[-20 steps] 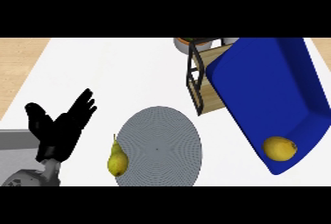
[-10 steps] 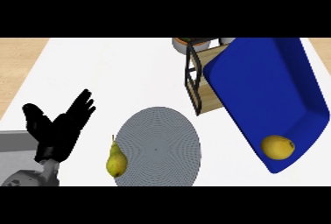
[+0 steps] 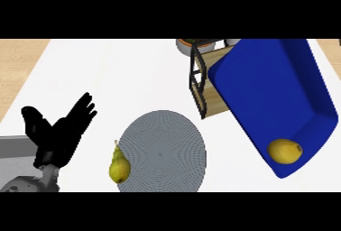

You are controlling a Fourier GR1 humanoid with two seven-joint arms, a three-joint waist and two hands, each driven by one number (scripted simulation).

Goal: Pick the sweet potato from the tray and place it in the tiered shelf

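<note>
A large blue tray (image 3: 273,90) slants across the right side of the head view. At its lower end lies the sweet potato, round and yellow. The tiered shelf (image 3: 202,92), black-framed with wooden boards, stands at the back, and the tray hides most of it. My left hand (image 3: 63,133) rests open at the left, fingers up, away from the tray and the shelf. My right hand does not show.
A round grey plate (image 3: 163,151) lies at the front centre, with a yellow pear (image 3: 119,167) on its left rim. A pot (image 3: 196,44) shows at the back behind the shelf. The white counter ends at a wooden strip along the left.
</note>
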